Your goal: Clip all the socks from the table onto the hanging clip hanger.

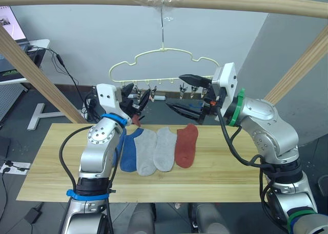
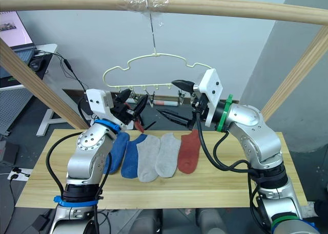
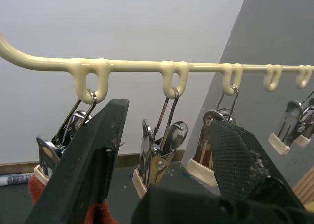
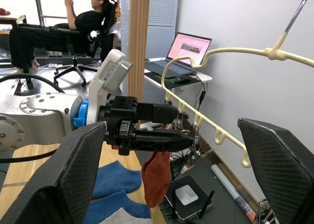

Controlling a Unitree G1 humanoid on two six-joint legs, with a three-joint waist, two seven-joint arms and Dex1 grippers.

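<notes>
**Five socks on the table, one rust sock raised at the clips**

On the table (image 1: 215, 180), left to right: two blue socks (image 1: 129, 151), two grey socks (image 1: 156, 151), one rust sock (image 1: 186, 145), side by side. Left gripper (image 4: 167, 127) raised at the leftmost clips (image 3: 159, 153) of the clip hanger (image 1: 156, 57), fingers spread, second rust sock (image 4: 156, 177) dangling beneath them. Right gripper (image 1: 187, 93) wide open, empty, beside the hanger's right end.

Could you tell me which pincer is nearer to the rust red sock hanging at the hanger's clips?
Left. The left pincer is right at the hanging rust red sock; the right pincer is open further along the clip hanger.
</notes>
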